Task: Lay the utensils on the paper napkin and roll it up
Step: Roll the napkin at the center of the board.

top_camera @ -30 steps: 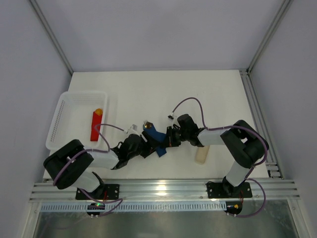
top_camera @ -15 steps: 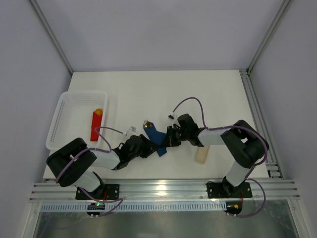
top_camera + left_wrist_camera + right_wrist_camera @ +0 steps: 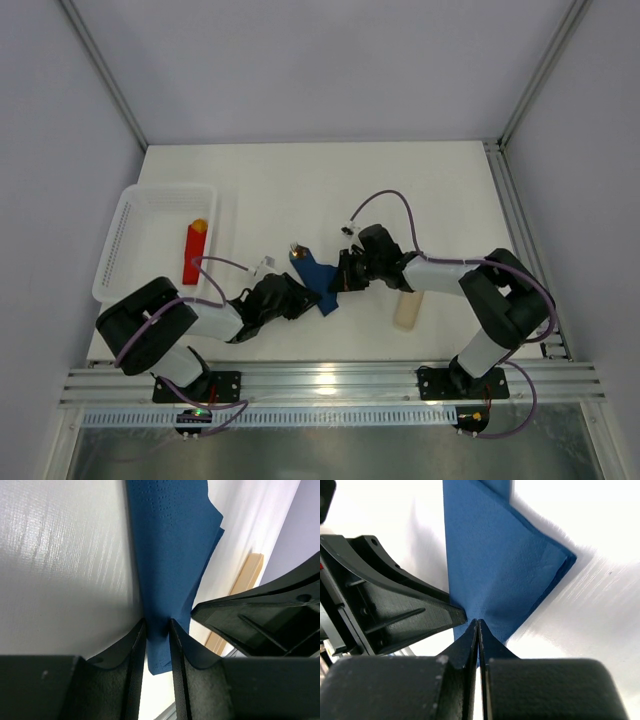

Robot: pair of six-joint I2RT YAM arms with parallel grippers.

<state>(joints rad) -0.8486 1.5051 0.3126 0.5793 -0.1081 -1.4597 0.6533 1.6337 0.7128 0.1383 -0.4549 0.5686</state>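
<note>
Two hands meet at the paper napkin [image 3: 315,278], which lies near the middle of the white tabletop [image 3: 420,180] as a narrow, folded navy strip. In the top view its long axis runs diagonally, the far end pointing up-left and the near end down-right, and a small copper-brown tip of the utensils [image 3: 296,247] pokes out of the far end; the rest is hidden in the paper. The left hand [image 3: 300,298] comes in from the strip's left, and its wrist view shows its two fingers [image 3: 134,650] clamped on a blue edge of the fold, one on each face. The right hand [image 3: 338,283] reaches from the opposite side; its fingers [image 3: 468,645] are pressed flat together with their tips against the napkin's edge, and whether any paper is caught between them I cannot tell. A pale beige bar [image 3: 407,311] lies just right of the hands, apart from the napkin. Well to the left, a white basket [image 3: 118,235] holds a red block [image 3: 191,258] with an orange tip.
</note>
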